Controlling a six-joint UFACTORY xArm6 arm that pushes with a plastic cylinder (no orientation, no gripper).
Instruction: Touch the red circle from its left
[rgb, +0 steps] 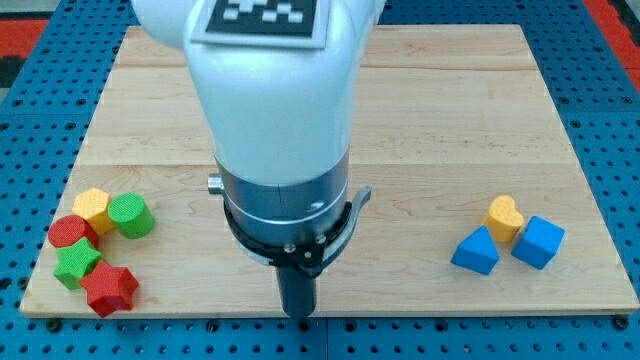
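Note:
The red circle (68, 232) lies near the left edge of the wooden board (450, 110), in a tight cluster. A yellow hexagon (92, 207) touches it at the upper right and a green star (77, 263) sits just below it. My tip (298, 314) is at the end of the dark rod near the board's bottom edge, at the middle of the view. It is far to the right of the red circle and touches no block.
A green circle (131, 215) and a red star (110, 289) complete the left cluster. At the right lie a yellow heart (504, 217), a blue triangle (476, 251) and a blue cube (539, 242). The white arm body hides the board's middle.

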